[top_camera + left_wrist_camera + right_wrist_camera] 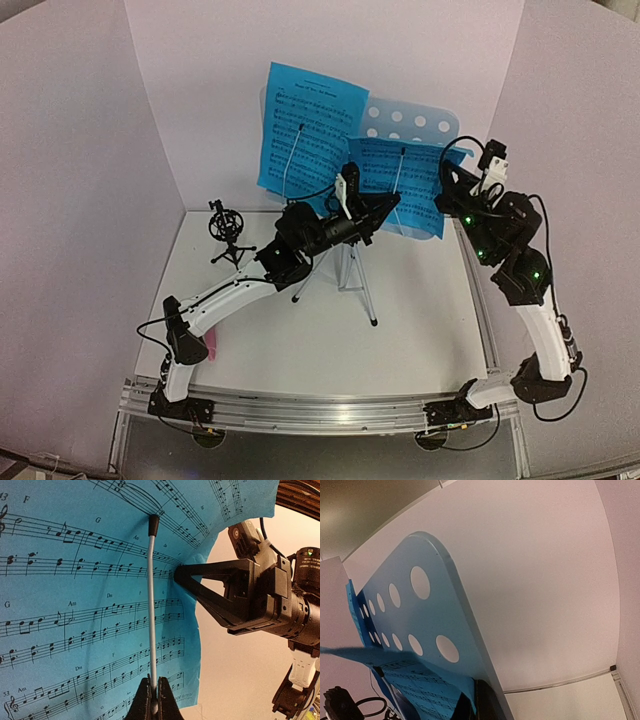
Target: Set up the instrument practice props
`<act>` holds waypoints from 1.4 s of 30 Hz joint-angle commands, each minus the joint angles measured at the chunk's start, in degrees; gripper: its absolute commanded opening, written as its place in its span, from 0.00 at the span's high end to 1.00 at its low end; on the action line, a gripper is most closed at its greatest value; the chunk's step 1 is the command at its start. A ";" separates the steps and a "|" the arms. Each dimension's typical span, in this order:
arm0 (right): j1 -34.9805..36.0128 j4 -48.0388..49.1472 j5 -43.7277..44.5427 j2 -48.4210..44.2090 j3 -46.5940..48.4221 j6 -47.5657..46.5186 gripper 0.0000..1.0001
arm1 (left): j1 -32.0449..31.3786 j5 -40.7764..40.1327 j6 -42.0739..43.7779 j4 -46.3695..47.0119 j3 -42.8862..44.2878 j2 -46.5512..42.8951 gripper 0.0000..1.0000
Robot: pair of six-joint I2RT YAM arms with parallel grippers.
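Two pinches: left gripper [154, 706] nips the page wire [152, 605] over the sheet [75, 605]; right gripper [179, 574] nips that sheet's edge by the desk [432, 615].

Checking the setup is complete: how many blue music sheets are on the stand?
2. One sheet sits high on the stand's left half; the other sheet sits lower on the right half. Further sheets could be hidden behind these.
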 commanded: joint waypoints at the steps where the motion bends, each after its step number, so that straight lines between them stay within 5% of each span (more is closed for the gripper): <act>1: -0.02 3.44 0.06 0.56 -0.46 0.01 1.00 | -0.57 0.07 0.91 1.67 2.02 0.41 1.00; 42: -0.02 10.48 1.25 -4.27 -8.40 -4.06 1.00 | -0.66 0.40 1.44 1.94 1.81 0.73 1.00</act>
